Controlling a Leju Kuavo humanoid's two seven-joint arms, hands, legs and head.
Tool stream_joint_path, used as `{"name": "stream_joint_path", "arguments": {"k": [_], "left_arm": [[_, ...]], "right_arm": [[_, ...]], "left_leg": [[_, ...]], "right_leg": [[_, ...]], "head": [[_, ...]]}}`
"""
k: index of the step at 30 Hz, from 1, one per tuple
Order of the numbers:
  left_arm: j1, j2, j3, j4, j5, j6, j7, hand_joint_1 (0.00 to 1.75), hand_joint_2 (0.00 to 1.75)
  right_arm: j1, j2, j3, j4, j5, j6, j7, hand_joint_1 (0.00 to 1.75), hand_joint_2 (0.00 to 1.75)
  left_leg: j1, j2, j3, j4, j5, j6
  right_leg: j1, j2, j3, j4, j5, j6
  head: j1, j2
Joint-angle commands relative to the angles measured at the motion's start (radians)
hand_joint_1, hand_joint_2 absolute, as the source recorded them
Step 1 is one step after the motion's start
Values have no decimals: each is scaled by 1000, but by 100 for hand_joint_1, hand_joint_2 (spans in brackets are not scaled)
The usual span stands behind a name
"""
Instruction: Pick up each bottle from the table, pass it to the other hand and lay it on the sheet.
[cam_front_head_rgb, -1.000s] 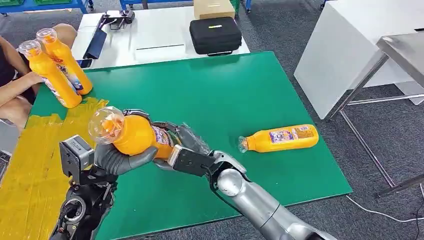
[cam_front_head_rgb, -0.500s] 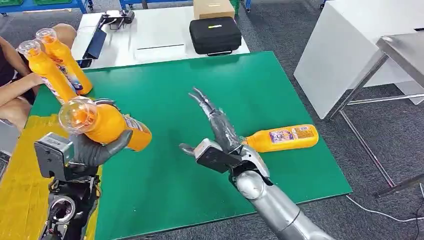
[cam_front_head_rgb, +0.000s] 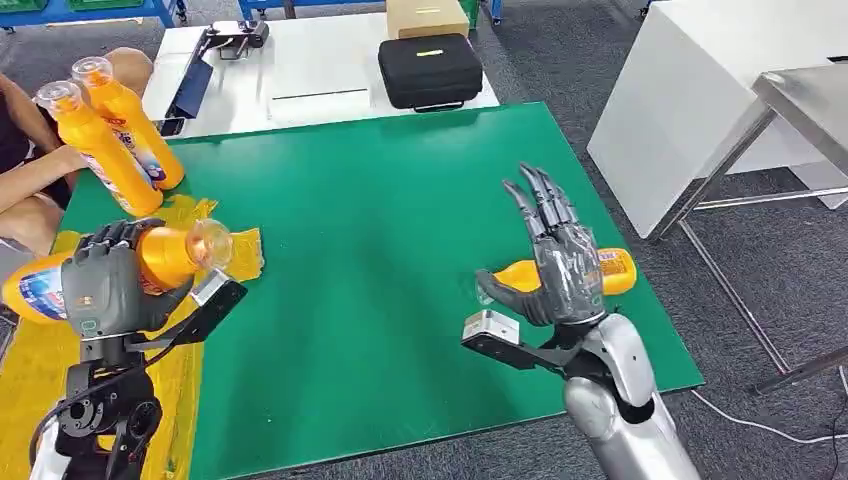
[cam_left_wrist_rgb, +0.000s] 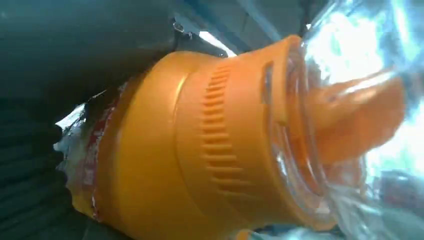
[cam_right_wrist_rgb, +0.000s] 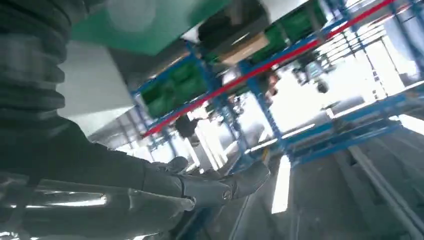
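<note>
The left hand (cam_front_head_rgb: 105, 285) grips an orange plastic bottle with a clear cap (cam_front_head_rgb: 165, 255) over the yellow sheet (cam_front_head_rgb: 60, 350), while the right hand (cam_front_head_rgb: 560, 265) hovers empty, fingers spread.

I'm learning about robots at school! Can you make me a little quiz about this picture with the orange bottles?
1. True or false: the right hand holds a bottle.
2. The left hand holds its bottle over: A) yellow sheet B) black case C) floor
3. What lies on the green table behind the right hand?

Key: 1. False, its fingers are spread. 2. A. 3. A lying bottle.
</note>
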Motion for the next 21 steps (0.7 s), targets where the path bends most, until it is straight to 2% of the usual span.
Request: {"name": "stream_joint_path", "arguments": {"k": [1, 2, 4, 7, 10, 11, 12, 18, 21], "left_arm": [[-46, 17, 16, 142, -4, -5, 7, 175, 175], [-47, 33, 6, 154, -110, -93, 49, 175, 175], [-86, 81, -66, 246, -110, -263, 115, 175, 175], [-174, 85, -106, 472, -110, -303, 129, 175, 175], [-237, 80, -127, 659, -110, -262, 128, 175, 175], [-253, 74, -126, 712, -109, -255, 133, 150, 175], [-258, 70, -122, 733, -110, -244, 137, 0, 175], [-314, 27, -98, 918, -106, -207, 132, 0, 175], [-316, 17, -94, 930, -100, -194, 127, 0, 175]], "right_arm": [[37, -21, -72, -63, 10, 9, 7, 0, 175], [36, -16, -78, -60, 30, 20, 18, 0, 175], [60, -29, -104, -71, 84, 7, 32, 0, 175], [109, -64, -137, -95, 106, 7, 40, 0, 175], [121, -60, -164, -111, 154, 29, 57, 0, 175], [125, -58, -166, -117, 159, 47, 58, 0, 175], [128, -56, -168, -121, 162, 54, 60, 0, 175], [151, -87, -175, -115, 198, 118, 92, 0, 175], [153, -100, -174, -108, 213, 153, 105, 0, 175]], "left_leg": [[0, -1, 3, -1, -1, -2], [1, -1, 4, -1, -2, -2], [1, -1, 4, 0, -2, -2], [1, -6, 7, -2, -1, -3], [0, -5, 4, -2, 1, -2], [1, -5, 6, -2, 0, -2], [0, -4, 4, -2, 0, -1], [1, -2, 8, -2, -2, -3], [1, -2, 4, -1, -1, -1]], "right_leg": [[0, 2, 3, -1, -1, -2], [1, 2, 5, -1, -2, -3], [1, 2, 5, -1, -2, -3], [1, -2, 9, -3, -3, -3], [0, -3, 5, -2, -1, -2], [0, -2, 7, -2, -2, -3], [-1, -2, 5, -2, -1, -2], [1, 3, 9, -3, -2, -3], [0, 1, 4, -1, -1, -2]], "head": [[0, 0], [0, 0], [0, 0], [0, 0], [0, 0], [0, 0], [0, 0], [0, 0], [0, 0]]}}
